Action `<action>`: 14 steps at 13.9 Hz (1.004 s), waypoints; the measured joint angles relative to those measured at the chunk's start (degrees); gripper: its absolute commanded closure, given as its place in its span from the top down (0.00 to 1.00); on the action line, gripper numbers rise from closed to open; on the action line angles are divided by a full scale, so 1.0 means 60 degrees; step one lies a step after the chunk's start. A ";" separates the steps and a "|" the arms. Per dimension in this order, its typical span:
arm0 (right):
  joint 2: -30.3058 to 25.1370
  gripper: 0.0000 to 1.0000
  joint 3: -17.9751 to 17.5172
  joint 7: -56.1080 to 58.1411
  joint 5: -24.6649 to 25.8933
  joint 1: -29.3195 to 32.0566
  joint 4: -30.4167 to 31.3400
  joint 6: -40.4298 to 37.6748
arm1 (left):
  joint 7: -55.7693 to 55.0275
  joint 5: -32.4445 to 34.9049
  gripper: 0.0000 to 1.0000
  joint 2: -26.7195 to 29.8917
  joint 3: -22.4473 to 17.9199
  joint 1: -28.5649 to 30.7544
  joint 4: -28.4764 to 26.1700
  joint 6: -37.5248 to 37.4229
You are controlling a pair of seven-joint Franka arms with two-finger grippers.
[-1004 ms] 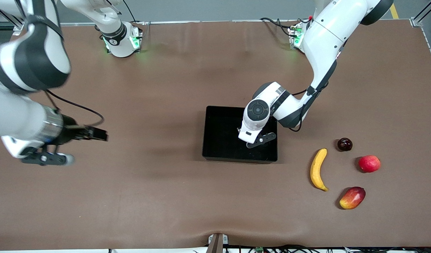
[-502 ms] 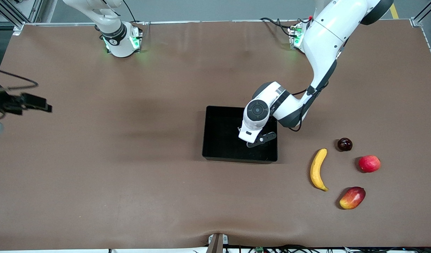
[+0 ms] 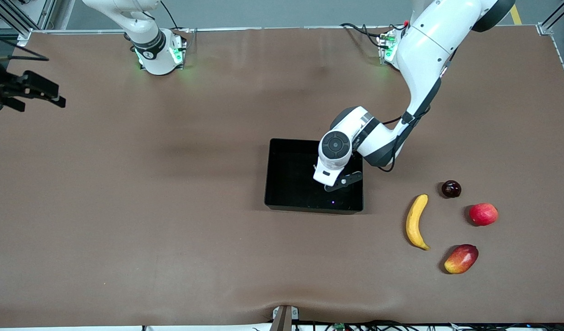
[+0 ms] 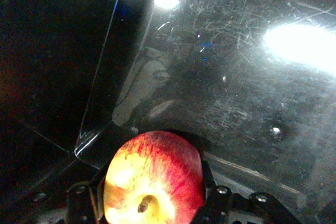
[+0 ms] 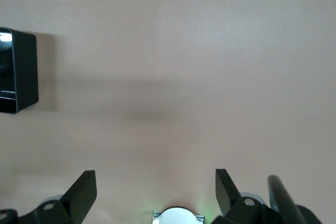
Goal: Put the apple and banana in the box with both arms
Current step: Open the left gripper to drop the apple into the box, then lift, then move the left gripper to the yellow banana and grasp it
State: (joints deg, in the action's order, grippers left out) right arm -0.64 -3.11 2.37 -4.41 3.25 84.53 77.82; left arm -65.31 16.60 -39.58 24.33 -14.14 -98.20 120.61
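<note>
My left gripper [image 3: 328,183] is low inside the black box [image 3: 286,177], toward the wall at the left arm's end. It is shut on the small red and yellow apple [image 4: 153,174], with a finger on each side; the glossy box floor [image 4: 236,93] lies just under it. The apple is hidden under the hand in the front view. The banana [image 3: 416,222] lies on the table toward the left arm's end, nearer the front camera than the box. My right gripper [image 5: 156,190] is open and empty, high over bare table at the right arm's end; its black fingers show at the left edge in the front view.
A dark plum [image 3: 451,189], a pinkish-red round fruit [image 3: 483,214] and a red-and-yellow mango [image 3: 461,259] lie around the banana. The right wrist view shows the box corner [image 5: 18,72] and the right arm's base [image 5: 177,216]. The brown mat [image 3: 171,220] covers the table.
The right arm has swung up and away toward its end of the table, almost out of the front view. The left gripper with the apple has barely moved in the box.
</note>
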 measured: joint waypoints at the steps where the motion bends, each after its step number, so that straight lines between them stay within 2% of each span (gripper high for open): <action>1: -0.0193 1.00 0.0003 0.0000 0.0011 0.0006 0.0356 0.0087 | 0.0000 0.0028 1.00 -0.0002 -0.0001 0.0000 -0.0002 -0.0004; 5: -0.0278 1.00 0.0013 0.0002 0.0021 0.0036 0.0446 0.0709 | -0.0010 0.0207 1.00 0.0212 -0.0012 0.0036 0.0289 -0.0204; 9: -0.0253 1.00 0.0011 0.0002 0.0066 0.0038 0.0015 0.0728 | 0.0476 0.0216 1.00 0.1040 -0.0050 0.0209 0.1675 -0.1953; 11: -0.0211 1.00 0.0017 0.0002 0.0076 0.0043 0.0012 0.0727 | 0.1536 0.0228 1.00 0.1281 -0.0131 0.0546 0.2211 -0.2366; 14: -0.0167 1.00 -0.0009 0.0012 0.0315 0.0041 0.0010 0.0727 | 0.4166 0.0234 1.00 0.1290 -0.0166 0.1771 0.2329 -0.2390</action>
State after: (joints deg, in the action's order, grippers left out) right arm -1.64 -3.17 2.44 -2.52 3.49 84.59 82.19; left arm -40.31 18.01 -31.84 23.34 -3.51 -84.22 106.27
